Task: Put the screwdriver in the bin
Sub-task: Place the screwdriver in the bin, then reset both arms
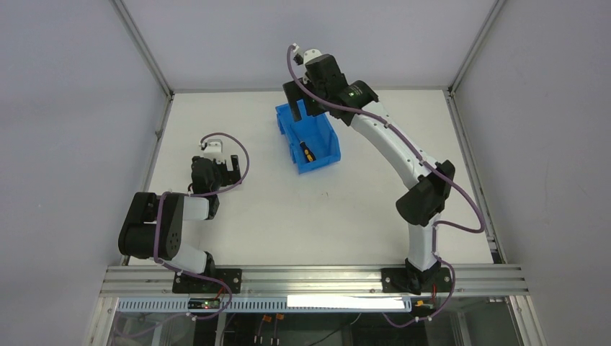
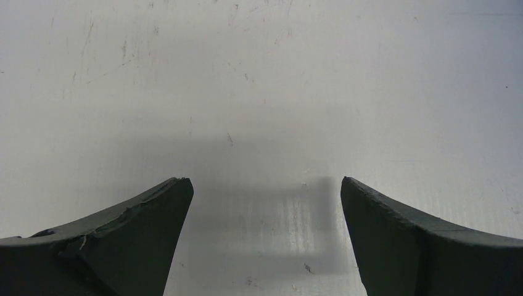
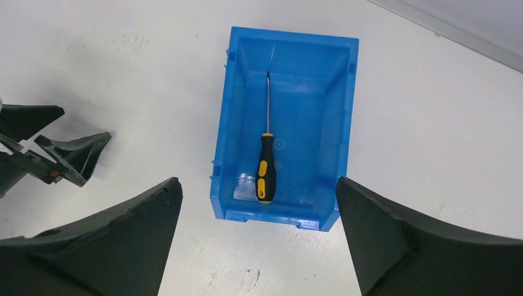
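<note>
The screwdriver (image 3: 266, 161) lies flat on the floor of the bin (image 3: 225, 123), shaft pointing at the tall back wall, handle near the low front. To my eye the job looks done.

The right gripper (image 3: 257, 182) hangs above the bin, jaws spread wide, gripping nothing. The left gripper (image 2: 264, 182) sits well apart over bare table, also spread and holding nothing.

What could spoil it, I'd guess, is the way out. If the right arm sinks or swings sideways before it lifts clear, a finger could catch a bin wall and shove or tip the bin. The tool is loose in there and might slide out over the low front.

The table (image 1: 324, 216) is white, matt and faintly scuffed. Pale grey panels close it in on three sides, and a metal rail (image 1: 317, 277) runs along the near edge.
</note>
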Available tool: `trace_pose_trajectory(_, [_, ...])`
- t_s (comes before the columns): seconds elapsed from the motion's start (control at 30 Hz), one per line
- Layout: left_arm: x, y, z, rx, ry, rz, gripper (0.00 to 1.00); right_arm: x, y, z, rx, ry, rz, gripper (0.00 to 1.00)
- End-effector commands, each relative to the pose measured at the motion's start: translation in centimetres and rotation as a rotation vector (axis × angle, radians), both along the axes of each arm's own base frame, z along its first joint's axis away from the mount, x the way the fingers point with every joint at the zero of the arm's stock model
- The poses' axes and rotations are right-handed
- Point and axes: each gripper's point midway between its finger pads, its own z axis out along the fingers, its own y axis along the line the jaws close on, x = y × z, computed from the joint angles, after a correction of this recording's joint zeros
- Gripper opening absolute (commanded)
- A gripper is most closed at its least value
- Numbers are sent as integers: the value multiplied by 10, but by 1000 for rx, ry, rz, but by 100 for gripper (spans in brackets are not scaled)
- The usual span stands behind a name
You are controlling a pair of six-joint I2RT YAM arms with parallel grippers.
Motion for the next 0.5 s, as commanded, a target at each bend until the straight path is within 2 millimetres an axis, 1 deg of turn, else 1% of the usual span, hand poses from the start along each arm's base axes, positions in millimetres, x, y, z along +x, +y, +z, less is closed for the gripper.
trace_pose_trajectory(0.0, [10, 1, 16, -12, -51, -1, 100, -20, -13, 58, 50, -71, 8, 99])
trace_pose_trajectory(0.13, [10, 1, 16, -12, -51, -2, 100, -24, -18, 67, 54, -82, 4, 99])
trace_pose_trajectory(0.3, [10, 1, 16, -13, -52, -1, 100, -22, -26, 68, 32, -98, -19, 99])
trace_pose_trajectory(0.4, [10, 1, 16, -13, -52, -1, 100, -18, -36, 69, 10, -108, -46, 99])
trace_pose_trajectory(0.47, [10, 1, 16, -13, -51, -2, 100, -14, -47, 68, -3, -106, -69, 99])
